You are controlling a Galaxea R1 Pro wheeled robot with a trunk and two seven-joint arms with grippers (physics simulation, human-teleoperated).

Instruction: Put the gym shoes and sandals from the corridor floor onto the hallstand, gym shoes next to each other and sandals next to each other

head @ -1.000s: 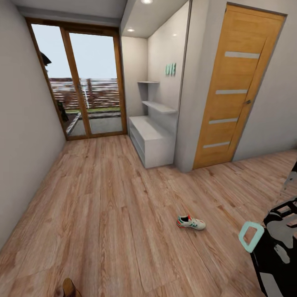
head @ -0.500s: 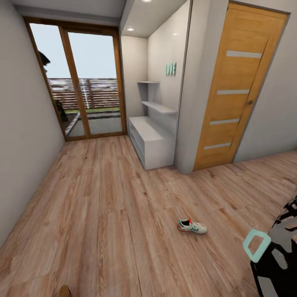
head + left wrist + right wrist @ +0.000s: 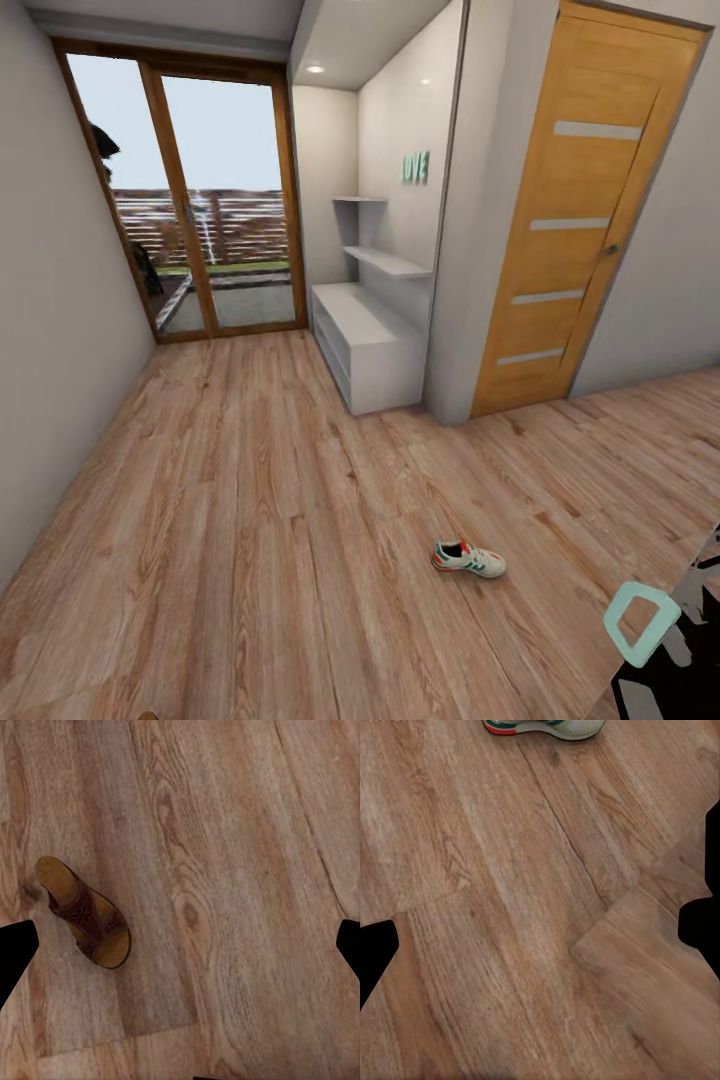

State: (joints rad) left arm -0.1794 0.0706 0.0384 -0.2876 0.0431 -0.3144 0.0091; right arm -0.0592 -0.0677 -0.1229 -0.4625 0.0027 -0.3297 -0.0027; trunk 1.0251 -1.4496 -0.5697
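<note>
Gym shoe (image 3: 468, 559): white, green stripes, red-orange heel, on floor (image 3: 250, 520).

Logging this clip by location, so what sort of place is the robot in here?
Likely a home entrance corridor: wood-plank floor, a white hallstand in a wall niche, a wooden door, and a gym shoe on the floor.

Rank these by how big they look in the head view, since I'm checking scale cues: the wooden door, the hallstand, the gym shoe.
1. wooden door, largest.
2. hallstand, smaller than the door if its tall back panel isn't counted; with the panel they look close.
3. gym shoe, by far the smallest, though nearest the camera.
</note>
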